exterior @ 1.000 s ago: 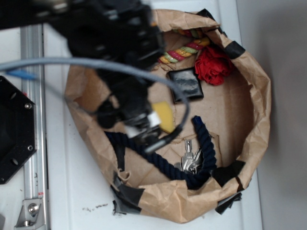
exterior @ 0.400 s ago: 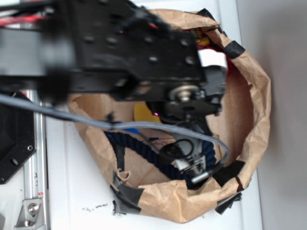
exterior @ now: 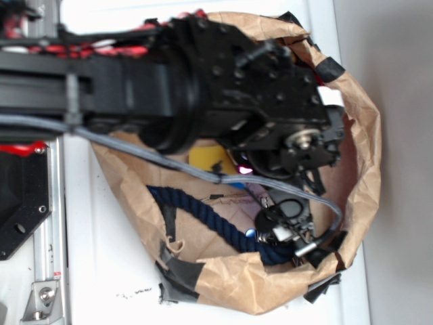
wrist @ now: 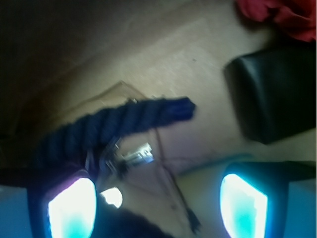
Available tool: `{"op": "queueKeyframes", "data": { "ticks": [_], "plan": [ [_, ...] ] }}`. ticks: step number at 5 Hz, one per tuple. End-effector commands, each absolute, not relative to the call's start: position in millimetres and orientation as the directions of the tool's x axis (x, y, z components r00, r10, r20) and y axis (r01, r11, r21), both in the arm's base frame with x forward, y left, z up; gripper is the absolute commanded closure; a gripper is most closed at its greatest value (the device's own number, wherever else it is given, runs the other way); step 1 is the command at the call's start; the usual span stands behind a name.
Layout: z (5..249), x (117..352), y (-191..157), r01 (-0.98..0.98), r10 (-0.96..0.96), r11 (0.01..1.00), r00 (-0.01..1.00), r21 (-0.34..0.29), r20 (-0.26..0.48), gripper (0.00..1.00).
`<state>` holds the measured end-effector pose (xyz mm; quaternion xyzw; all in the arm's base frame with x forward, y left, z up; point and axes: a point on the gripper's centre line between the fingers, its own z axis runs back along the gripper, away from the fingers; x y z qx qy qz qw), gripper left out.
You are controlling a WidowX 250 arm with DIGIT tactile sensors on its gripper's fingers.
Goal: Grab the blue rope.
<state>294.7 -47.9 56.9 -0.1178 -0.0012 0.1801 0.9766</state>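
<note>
The blue rope (exterior: pixel 203 213) lies on the floor of a crumpled brown paper bag (exterior: pixel 365 135) that sits on the white table (exterior: pixel 108 271). In the exterior view the rope runs from the bag's left side down and right to its near right corner, where the arm's black bulk hides the rest. The pincer (wrist: pixel 157 201) is down inside the bag at that corner. In the wrist view its two glowing fingers (wrist: pixel 72 208) stand well apart, so the pincer is spread, with nothing between them yet. The rope's blunt end (wrist: pixel 181 109) points right, just beyond the fingers, and the thick run of cord passes over the left one. A small bunch of keys (wrist: pixel 133 154) lies just under the rope, close to the gap.

By my reading the approach is largely done: the pincer is low and near the cord. What is left is lining the gap up over the rope, closing on it and lifting. The keys could be caught with it.

A black square pad (wrist: pixel 270 96) and a red cloth (wrist: pixel 285 17) lie at the far right; a yellow sponge (exterior: pixel 206 159) shows under the arm. No brand, label or writing can be read anywhere
</note>
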Motion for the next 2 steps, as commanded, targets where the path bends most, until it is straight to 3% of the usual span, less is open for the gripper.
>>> {"op": "queueKeyframes", "data": {
  "ticks": [1,2],
  "plan": [
    [70,320,-94,-0.333,0.361,0.864,0.933,-0.378,0.003,0.00],
    [64,322,-107,-0.323,0.349,0.859,0.937,-0.398,-0.007,0.00]
  ]
}}
